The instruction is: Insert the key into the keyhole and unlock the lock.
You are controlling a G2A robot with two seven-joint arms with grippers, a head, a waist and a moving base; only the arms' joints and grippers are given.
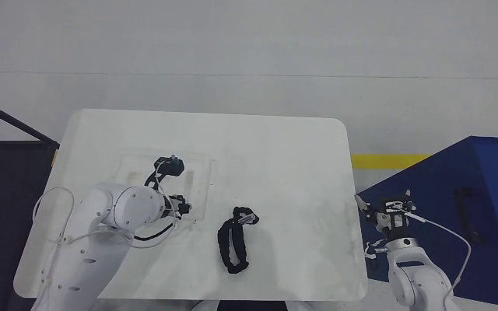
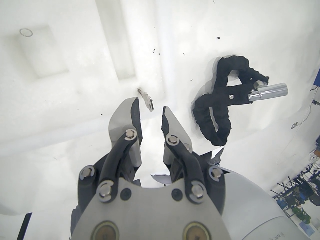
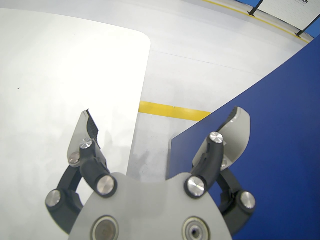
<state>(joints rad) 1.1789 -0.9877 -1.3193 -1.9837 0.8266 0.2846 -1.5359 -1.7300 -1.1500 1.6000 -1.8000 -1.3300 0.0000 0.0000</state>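
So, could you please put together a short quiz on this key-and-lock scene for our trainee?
1. True or false: the left pincer is shut on the key.
2. Relative to the foam tray, the lock lies: A in a recess; B beside it on the table; C on the floor.
3. What does the right pincer hold?
Key: 1 false, it is open, with the key lying just ahead of it; 2 B; 3 nothing, it is open.
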